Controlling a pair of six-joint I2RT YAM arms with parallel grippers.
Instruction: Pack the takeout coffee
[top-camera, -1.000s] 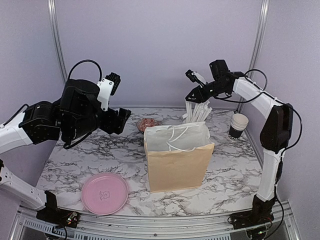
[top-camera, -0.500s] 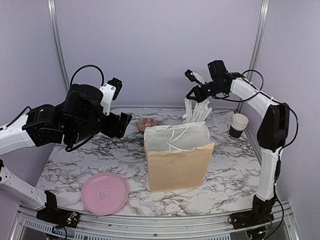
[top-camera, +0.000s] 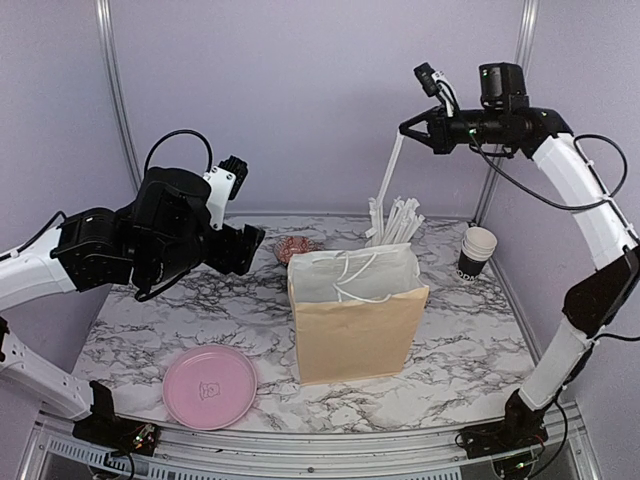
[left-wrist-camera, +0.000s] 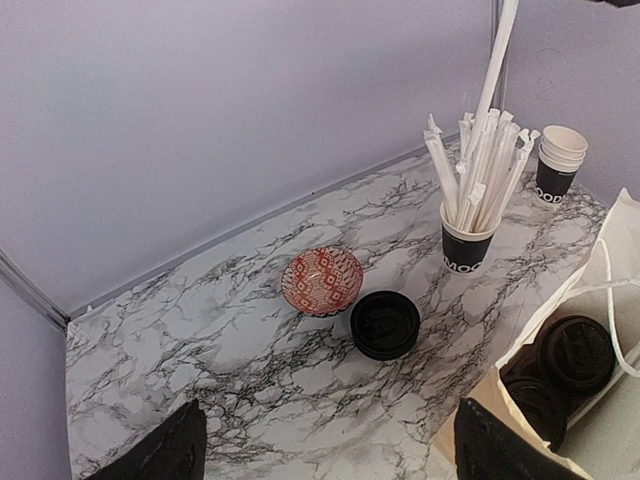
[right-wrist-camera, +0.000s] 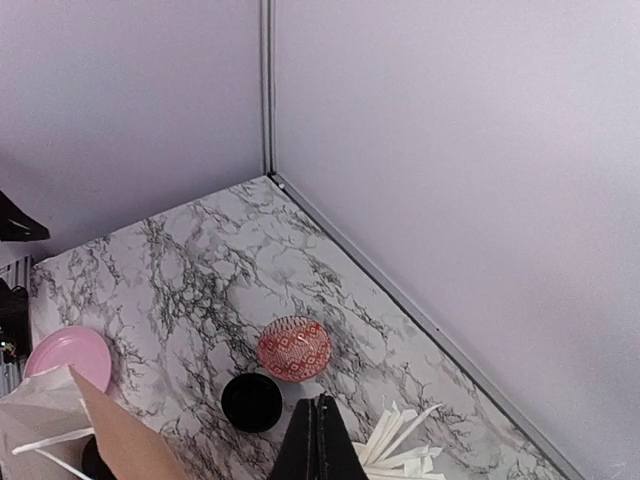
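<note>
Two takeout coffee cups with black lids (left-wrist-camera: 575, 350) stand inside the brown paper bag (top-camera: 355, 320), as the left wrist view shows. Behind the bag, a black round lid (left-wrist-camera: 385, 324) rests on the table; whether a cup is under it I cannot tell. My right gripper (top-camera: 404, 128) is high above the back of the table, shut on a white straw (top-camera: 393, 175) that hangs down over the black straw cup (left-wrist-camera: 468, 250). My left gripper (top-camera: 255, 238) hovers open left of the bag, holding nothing.
A red patterned bowl (top-camera: 293, 247) sits behind the bag to the left. Stacked lidless cups (top-camera: 477, 250) stand at the back right. A pink plate (top-camera: 210, 385) lies front left. The bag's white handles (top-camera: 360, 275) droop over its open top.
My right gripper closed on a straw and rose up and to the right, drawing it out of the straw cup. The left arm barely shifted.
</note>
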